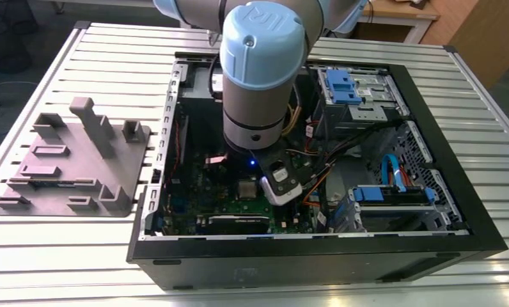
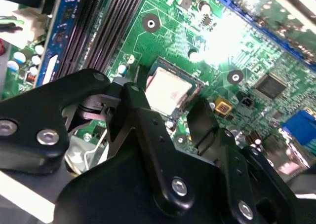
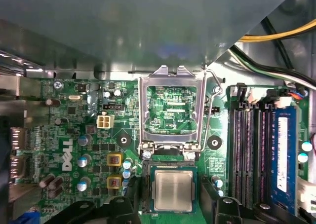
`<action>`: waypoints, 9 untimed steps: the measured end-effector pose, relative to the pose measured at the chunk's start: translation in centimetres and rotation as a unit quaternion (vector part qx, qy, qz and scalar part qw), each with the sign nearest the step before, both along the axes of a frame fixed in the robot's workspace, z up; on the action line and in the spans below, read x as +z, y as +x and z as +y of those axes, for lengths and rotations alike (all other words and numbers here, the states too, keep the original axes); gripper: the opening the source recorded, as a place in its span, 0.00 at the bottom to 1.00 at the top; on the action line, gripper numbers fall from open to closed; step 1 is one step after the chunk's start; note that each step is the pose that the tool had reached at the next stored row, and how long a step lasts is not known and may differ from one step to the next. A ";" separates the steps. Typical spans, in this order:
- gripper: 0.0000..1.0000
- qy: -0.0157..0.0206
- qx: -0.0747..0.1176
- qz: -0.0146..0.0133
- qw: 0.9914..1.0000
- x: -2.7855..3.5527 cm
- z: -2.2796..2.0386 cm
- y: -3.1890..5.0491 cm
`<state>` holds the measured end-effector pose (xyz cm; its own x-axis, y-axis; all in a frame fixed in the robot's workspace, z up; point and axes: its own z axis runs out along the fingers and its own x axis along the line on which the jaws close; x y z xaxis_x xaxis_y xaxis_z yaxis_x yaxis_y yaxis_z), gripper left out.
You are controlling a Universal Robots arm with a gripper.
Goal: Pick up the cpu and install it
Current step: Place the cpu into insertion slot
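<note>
The cpu [image 3: 172, 191], a small square chip with a silvery top, lies flat in its socket on the green motherboard [image 3: 74, 135]. The hinged silver socket frame [image 3: 145, 110] stands swung open beside it. My gripper [image 3: 172, 207] hovers just over the chip, open, with one black finger [image 2: 132, 98] on each side and a gap to the chip's edges. The second wrist view has the cpu [image 2: 167, 88] between those fingers, with my gripper [image 2: 165, 99] above it. In the exterior view the arm [image 1: 254, 83] reaches down into the open computer case, with the cpu [image 1: 247, 188] beside the wrist.
A grey holder tray [image 1: 67, 160] with raised blocks lies on the slatted table at the exterior view's left. Inside the case are memory slots [image 3: 247, 150], loose cables [image 3: 276, 36] and blue-tabbed drive cages [image 1: 344, 86]. The case walls [image 1: 323, 246] hem in the board.
</note>
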<state>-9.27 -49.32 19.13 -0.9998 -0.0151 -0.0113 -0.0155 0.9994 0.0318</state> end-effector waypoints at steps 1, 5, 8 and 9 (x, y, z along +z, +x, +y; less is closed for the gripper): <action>0.59 0.000 0.000 0.000 1.000 0.25 0.00 0.00; 0.59 0.000 0.000 0.000 1.000 0.34 0.01 0.00; 0.59 0.000 0.000 0.000 1.000 0.35 0.00 0.03; 0.59 0.000 0.000 0.000 1.000 0.35 0.01 0.14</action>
<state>-9.13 -49.31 19.48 -0.9998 -0.0152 -0.0114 -0.0155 0.9994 0.0320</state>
